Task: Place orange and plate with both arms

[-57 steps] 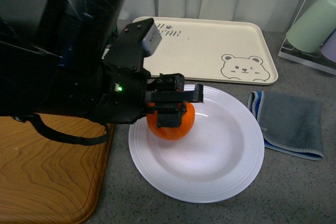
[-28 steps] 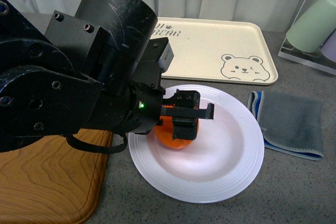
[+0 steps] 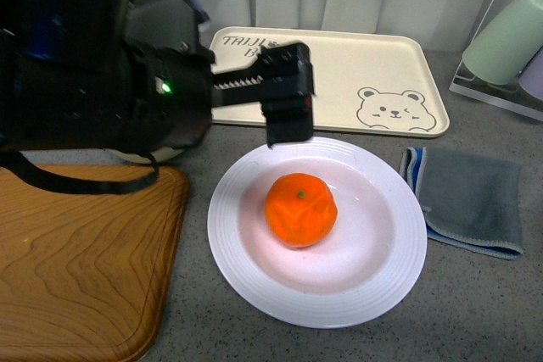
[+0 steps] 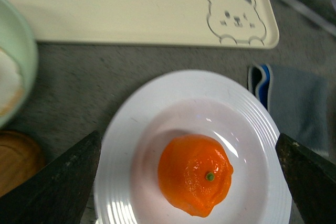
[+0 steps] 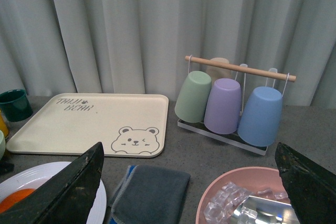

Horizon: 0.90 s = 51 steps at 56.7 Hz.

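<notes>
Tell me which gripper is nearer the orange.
Left. The left gripper hangs open just above and behind the orange; the right gripper sits well off to the side, its camera catching only a sliver.

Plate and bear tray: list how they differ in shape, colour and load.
The plate is round; the tray is rectangular with rounded corners. The plate is white with a ridged rim; the tray is beige with a bear drawing and lettering. The plate holds the orange; the tray shows nothing on the part in view. Both lie flat on the grey counter, the tray behind the plate, not touching.
</notes>
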Each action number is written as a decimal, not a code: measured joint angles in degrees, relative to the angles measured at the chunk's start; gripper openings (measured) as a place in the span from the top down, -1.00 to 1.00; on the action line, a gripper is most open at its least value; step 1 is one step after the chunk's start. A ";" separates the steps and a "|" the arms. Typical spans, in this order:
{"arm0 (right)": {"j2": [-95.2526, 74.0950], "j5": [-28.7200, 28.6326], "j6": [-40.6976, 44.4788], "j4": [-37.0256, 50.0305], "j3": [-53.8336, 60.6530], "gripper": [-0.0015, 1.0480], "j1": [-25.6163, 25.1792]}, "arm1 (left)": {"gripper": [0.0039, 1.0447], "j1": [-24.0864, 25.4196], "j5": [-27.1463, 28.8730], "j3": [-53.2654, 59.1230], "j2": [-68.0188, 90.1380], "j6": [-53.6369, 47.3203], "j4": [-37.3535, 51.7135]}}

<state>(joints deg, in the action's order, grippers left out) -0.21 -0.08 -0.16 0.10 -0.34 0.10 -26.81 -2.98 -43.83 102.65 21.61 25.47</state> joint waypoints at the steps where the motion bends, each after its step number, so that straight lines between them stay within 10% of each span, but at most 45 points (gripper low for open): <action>1: 0.00 0.00 0.00 0.00 0.00 -0.82 0.00 | -0.88 0.09 0.15 0.13 -0.39 0.00 0.02; 8: 0.00 -0.20 0.02 0.00 0.00 -0.82 0.00 | -0.46 0.79 23.26 11.28 0.87 -12.57 33.16; 14: 0.00 0.04 0.00 0.00 0.00 -0.82 0.00 | -0.08 4.70 24.39 20.22 -3.69 -17.97 47.52; 31: 0.00 -0.02 0.00 0.00 0.00 -0.82 0.00 | 0.93 12.66 17.20 32.96 -20.37 -20.57 44.76; 51: 0.00 -0.02 0.00 0.00 0.00 -0.82 0.00 | 0.93 18.80 10.84 39.52 -41.90 -21.11 29.97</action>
<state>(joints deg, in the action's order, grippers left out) -0.21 -0.10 -0.16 0.10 -0.34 0.10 -8.01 7.86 -4.32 60.75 0.49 55.44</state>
